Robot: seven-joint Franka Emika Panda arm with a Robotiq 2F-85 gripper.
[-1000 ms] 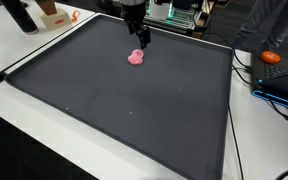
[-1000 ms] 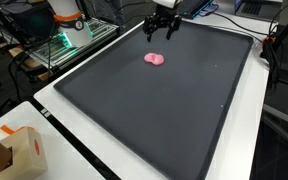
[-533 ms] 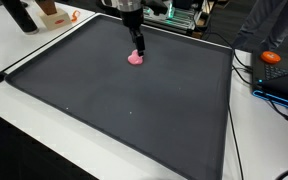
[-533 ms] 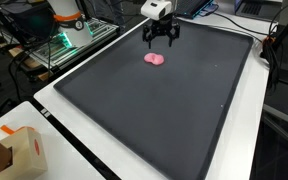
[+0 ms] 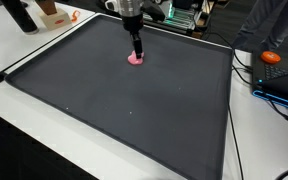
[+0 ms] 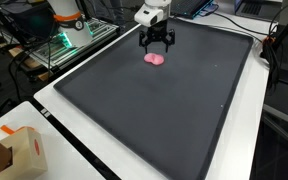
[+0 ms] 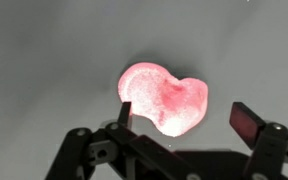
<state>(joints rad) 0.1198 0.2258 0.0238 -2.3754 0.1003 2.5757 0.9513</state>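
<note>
A small pink lumpy object (image 5: pixel 135 59) (image 6: pixel 155 59) (image 7: pixel 164 97) lies on the dark mat (image 5: pixel 124 110) (image 6: pixel 154 110) toward its far end. My gripper (image 5: pixel 137 48) (image 6: pixel 156 44) (image 7: pixel 184 117) hangs open just above it, pointing down. In the wrist view the pink object sits between and slightly beyond the two fingers, nearer the left one, with nothing gripped. In an exterior view the fingers partly cover the pink object.
White table borders surround the mat. A cardboard box (image 6: pixel 14 152) sits at a near corner. An orange object (image 5: pixel 272 57) and cables lie beside the mat. Orange and black items (image 5: pixel 44 14) and a green-lit device (image 6: pixel 69 38) stand near the far edge.
The open gripper has moved over the pink object and lowered toward it. The pink object has not moved.
</note>
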